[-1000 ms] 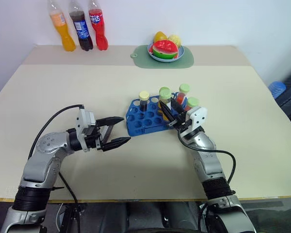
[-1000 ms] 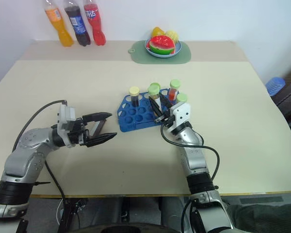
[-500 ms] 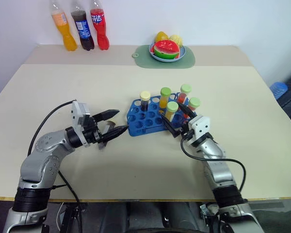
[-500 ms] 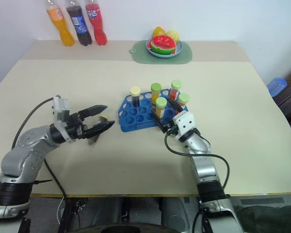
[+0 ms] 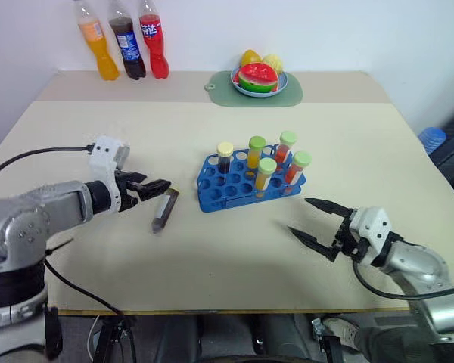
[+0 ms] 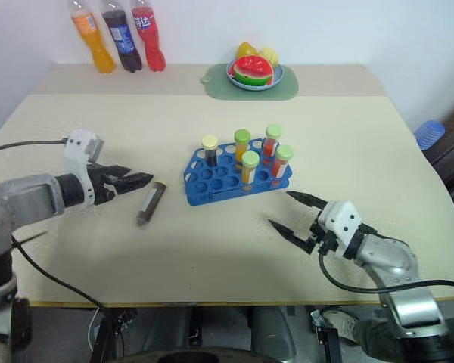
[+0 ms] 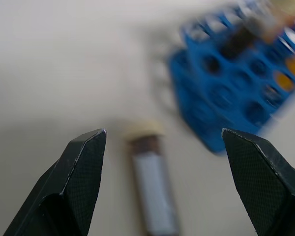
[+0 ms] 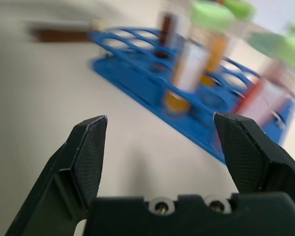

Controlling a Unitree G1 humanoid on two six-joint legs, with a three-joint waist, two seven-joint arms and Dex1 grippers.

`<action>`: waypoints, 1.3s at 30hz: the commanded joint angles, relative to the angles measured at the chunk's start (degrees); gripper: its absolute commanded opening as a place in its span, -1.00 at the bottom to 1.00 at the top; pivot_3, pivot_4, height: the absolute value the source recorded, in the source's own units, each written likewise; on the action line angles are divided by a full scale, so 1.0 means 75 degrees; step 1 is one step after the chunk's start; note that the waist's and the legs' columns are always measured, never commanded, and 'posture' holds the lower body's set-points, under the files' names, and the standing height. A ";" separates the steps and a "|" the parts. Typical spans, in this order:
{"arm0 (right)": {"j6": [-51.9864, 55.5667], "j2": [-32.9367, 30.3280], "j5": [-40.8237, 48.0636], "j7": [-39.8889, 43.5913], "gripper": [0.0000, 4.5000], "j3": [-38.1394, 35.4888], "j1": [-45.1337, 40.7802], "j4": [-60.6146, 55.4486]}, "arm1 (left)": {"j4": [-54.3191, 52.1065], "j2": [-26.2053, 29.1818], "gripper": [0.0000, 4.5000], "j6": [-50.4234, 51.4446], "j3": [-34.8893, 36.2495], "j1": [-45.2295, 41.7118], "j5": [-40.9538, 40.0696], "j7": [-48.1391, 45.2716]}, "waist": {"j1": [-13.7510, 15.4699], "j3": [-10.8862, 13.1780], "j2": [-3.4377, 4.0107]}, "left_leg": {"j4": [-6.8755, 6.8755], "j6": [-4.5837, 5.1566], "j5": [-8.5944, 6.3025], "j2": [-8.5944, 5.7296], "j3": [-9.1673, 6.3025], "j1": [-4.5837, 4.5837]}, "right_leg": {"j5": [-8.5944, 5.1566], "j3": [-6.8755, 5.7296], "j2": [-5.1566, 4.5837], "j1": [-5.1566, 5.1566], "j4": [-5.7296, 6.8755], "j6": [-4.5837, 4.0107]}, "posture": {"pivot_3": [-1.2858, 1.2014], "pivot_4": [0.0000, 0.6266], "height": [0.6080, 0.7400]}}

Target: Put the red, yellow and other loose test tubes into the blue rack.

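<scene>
Both grippers' jaws spread and empty, left gripper [image 5: 153,187] just beside loose tube [image 5: 164,211] lying on surface [image 5: 212,257], blue rack [image 5: 234,185] holds five tubes, right gripper [image 5: 312,221] apart

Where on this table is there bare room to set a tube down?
Free: the wide stretch between the blue rack and the bottles; the strip right of the rack. Crowded: between the left gripper and rack, where the loose tube lies.

The left tool [image 5: 153,186] is held low at the left with fingers spread, while the right tool [image 5: 312,219] is held at the right, fingers wide apart and empty.
</scene>
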 commanded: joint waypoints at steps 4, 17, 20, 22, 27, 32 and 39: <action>0.0384 -0.0060 0.0203 0.0204 0.69 -0.0035 -0.0437 -0.0334 | 0.1346 0.0816 0.71 0.0509 -0.0859 -0.0794 -0.1810 0.1661 | 0.0053 0.0002 -0.0003 | -0.0010 0.0000 0.0000 0.0000 -0.0001 -0.0001 | -0.0005 -0.0001 -0.0003 -0.0004 0.0000 -0.0003 | 0.03 -0.52 1.00; 0.0647 -0.0364 0.0372 0.1052 0.69 -0.0008 -0.0288 -0.0789 | 0.4261 -0.0176 0.71 0.0509 -0.2286 -0.2336 -0.3501 0.5368 | 0.0079 0.0013 -0.0024 | -0.0002 -0.0003 0.0001 -0.0010 -0.0002 -0.0013 | 0.0000 -0.0004 -0.0014 -0.0003 -0.0005 0.0002 | 0.03 -0.52 1.00; 0.0712 -0.0355 0.0332 0.1015 0.69 0.0023 -0.0291 -0.0904 | 0.4661 -0.0408 0.71 0.0509 -0.2517 -0.2499 -0.3454 0.5828 | 0.0080 0.0014 -0.0025 | -0.0001 -0.0004 0.0002 -0.0011 -0.0001 -0.0015 | 0.0001 -0.0004 -0.0014 -0.0003 -0.0006 0.0004 | 0.03 -0.52 1.00; 0.0743 -0.0337 0.0302 0.0988 0.69 0.0042 -0.0270 -0.0970 | 0.4884 -0.0445 0.71 0.0509 -0.2734 -0.2615 -0.3650 0.5927 | 0.0074 0.0013 -0.0023 | -0.0001 -0.0004 0.0002 -0.0013 -0.0001 -0.0013 | 0.0001 -0.0004 -0.0014 -0.0002 -0.0007 0.0005 | 0.03 -0.52 1.00; 0.0812 -0.0291 0.0248 0.0880 0.72 0.0050 -0.0171 -0.1132 | 0.5406 -0.0635 0.15 0.0509 -0.2967 -0.2828 -0.3365 0.6256 | 0.0090 0.0011 -0.0020 | -0.0001 -0.0007 0.0004 -0.0016 -0.0001 -0.0010 | 0.0000 -0.0004 -0.0016 0.0000 -0.0005 0.0002 | 0.03 -0.52 1.00; 0.0752 -0.0255 0.0162 0.0826 0.72 0.0057 -0.0019 -0.1141 | 0.5400 -0.0593 -0.68 0.0509 -0.2950 -0.2663 -0.3578 0.6383 | 0.0089 0.0008 -0.0022 | -0.0001 -0.0008 0.0004 -0.0018 -0.0002 -0.0010 | 0.0000 -0.0004 -0.0018 0.0002 -0.0007 0.0002 | 0.03 -0.52 1.00; 0.0641 -0.0115 0.0046 0.0744 0.72 0.0066 -0.0100 -0.0826 | 0.2892 0.0237 -0.68 0.0187 -0.1728 -0.1360 -0.3758 0.4629 | -0.0008 0.0008 -0.0019 | -0.0008 -0.0012 0.0005 -0.0011 0.0004 -0.0006 | 0.0000 0.0001 -0.0015 -0.0006 -0.0004 0.0001 | 0.03 -0.52 1.00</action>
